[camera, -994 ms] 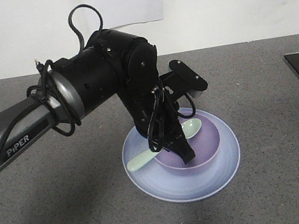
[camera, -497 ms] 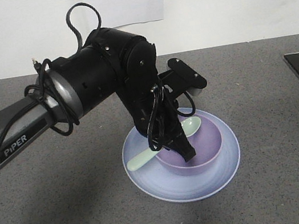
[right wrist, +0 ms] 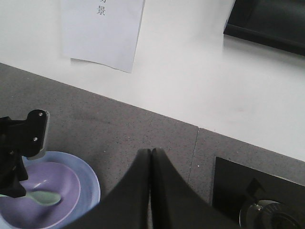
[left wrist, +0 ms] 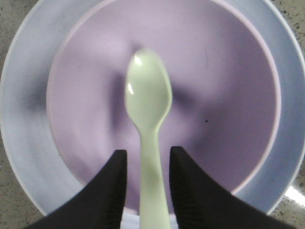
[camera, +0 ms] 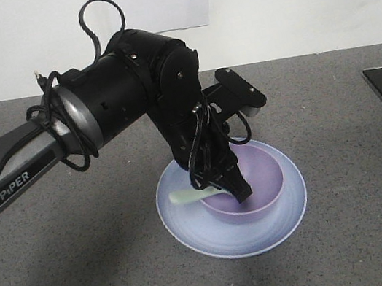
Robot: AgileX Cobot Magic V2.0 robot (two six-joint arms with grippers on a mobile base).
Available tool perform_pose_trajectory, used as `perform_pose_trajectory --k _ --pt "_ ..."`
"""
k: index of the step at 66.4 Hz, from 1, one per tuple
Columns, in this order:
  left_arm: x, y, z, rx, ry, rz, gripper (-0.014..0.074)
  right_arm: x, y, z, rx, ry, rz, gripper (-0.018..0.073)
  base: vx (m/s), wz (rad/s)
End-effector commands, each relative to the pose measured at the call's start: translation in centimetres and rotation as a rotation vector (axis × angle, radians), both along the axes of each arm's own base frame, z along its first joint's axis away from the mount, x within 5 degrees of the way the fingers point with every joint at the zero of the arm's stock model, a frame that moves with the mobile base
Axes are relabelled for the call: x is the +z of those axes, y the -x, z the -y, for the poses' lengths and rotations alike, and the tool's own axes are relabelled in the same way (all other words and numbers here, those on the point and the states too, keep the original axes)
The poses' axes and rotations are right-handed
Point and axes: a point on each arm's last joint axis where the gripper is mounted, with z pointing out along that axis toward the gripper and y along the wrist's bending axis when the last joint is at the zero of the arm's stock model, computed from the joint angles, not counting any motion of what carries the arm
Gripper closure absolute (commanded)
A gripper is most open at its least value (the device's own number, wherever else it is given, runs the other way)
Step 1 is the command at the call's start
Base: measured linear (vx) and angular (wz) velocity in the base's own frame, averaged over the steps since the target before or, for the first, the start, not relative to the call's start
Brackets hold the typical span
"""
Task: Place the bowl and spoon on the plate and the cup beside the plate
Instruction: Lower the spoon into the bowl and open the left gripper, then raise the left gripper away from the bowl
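So, closest in, the left gripper (left wrist: 148,151) pointed straight down into the bowl (left wrist: 224,95). Its two black fingers (left wrist: 107,191) stood apart, one on each side of the spoon (left wrist: 148,95) handle. A sliver of purple showed between the handle and one finger. The other finger stood a small gap away from the handle too. It didn't look squeezed on it, anyway. The spoon came out a bit blurry, hollow side up, with the scoop end over the middle of the bowl.

The bowl sat upright on the plate (left wrist: 24,143), with the plate's rim showing around it. In the front view the handle end poked out over the bowl's rim above the plate, on the side toward the left arm (camera: 117,104). The scoop end was hidden behind the gripper there.

The plate rested on a grey speckled countertop (camera: 89,279). The arm reached in low from the frame edge, with "PiPER" printed on it and a black cable (camera: 99,18) looping over the top.

The right gripper (right wrist: 151,151) hung above the counter well apart from the plate, fingers pressed together with nothing between them. Past it were a black panel (right wrist: 248,191) set in the counter, then a white wall (right wrist: 190,71) with a sheet of paper (right wrist: 102,33) stuck on it.
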Motion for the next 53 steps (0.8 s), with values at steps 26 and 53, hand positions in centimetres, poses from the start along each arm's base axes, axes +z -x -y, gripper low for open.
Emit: perform_pose_trajectory --k 26,53 --pt "7.9 1.5 -1.4 0.008 0.187 0.241 0.0325 1.2 -0.1 0.0 -0.002 -0.012 0.089 0.0570 0.00 0.00" --pt "22.7 4.6 -17.1 0.540 0.161 0.903 0.0325 1.8 -0.2 -0.1 0.006 -0.026 0.157 0.0570 0.00 0.00"
